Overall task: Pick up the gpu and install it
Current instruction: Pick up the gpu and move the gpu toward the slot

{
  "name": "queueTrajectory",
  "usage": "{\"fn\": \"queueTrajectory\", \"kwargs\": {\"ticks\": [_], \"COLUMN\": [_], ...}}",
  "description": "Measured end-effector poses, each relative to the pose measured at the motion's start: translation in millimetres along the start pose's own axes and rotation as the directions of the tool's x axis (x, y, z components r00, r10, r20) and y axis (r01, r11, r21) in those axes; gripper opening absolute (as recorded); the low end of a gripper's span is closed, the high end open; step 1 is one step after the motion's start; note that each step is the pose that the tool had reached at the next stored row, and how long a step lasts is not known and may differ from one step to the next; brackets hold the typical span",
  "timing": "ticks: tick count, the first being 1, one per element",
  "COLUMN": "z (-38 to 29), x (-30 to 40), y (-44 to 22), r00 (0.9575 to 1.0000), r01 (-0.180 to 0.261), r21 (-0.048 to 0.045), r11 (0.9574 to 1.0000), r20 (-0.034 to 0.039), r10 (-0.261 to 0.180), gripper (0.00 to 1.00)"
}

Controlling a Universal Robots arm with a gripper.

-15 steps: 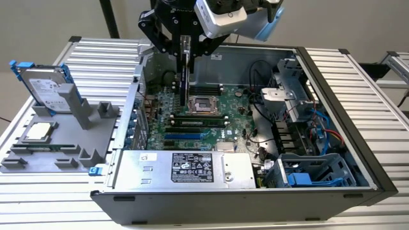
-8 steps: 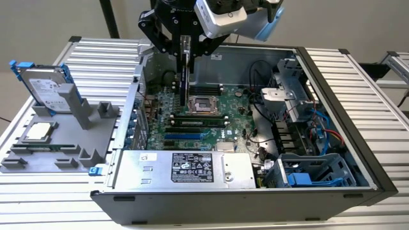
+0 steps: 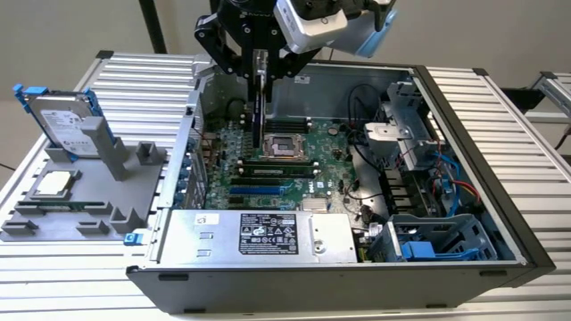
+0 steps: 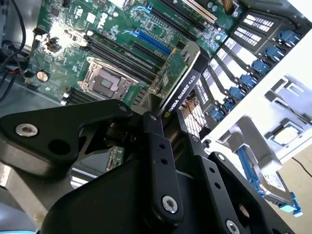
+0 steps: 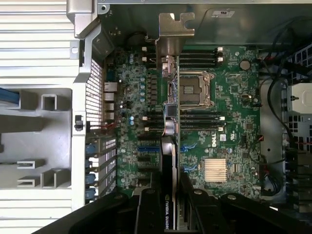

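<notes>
Black-fingered metal gripper (image 5: 169,196) is clamped on the flat green-and-black gpu card (image 5: 168,141), judged stiff, light but fragile; its edges are best held.

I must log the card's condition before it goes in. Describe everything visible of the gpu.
The gpu is a flat rectangular card: green circuit board on one face, black shroud with white print on the other, silver end bracket at its far end. The gripper is shut on it, clamping both faces. It hangs on edge inside the open computer case, above the motherboard. Whether its lower edge touches a slot cannot be told.
</notes>
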State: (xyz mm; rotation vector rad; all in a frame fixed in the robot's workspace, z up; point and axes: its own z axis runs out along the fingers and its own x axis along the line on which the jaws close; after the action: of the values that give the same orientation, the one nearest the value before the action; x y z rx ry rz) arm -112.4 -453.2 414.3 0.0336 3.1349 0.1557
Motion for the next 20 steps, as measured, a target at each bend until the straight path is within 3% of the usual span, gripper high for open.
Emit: {"fn": "queueTrajectory", "kwargs": {"ticks": [14, 20], "z": [0.1, 0.1], "x": [-25.5, -26.7], "y": [0.5, 0.5], "r00": [1.0000, 0.9991], "r01": [0.004, 0.043], "r21": [0.0000, -0.0002], "r11": [1.0000, 0.9991], "r20": [-0.0006, -0.0043], "r10": [-0.004, -0.043], "gripper": [0.00, 0.00]}}
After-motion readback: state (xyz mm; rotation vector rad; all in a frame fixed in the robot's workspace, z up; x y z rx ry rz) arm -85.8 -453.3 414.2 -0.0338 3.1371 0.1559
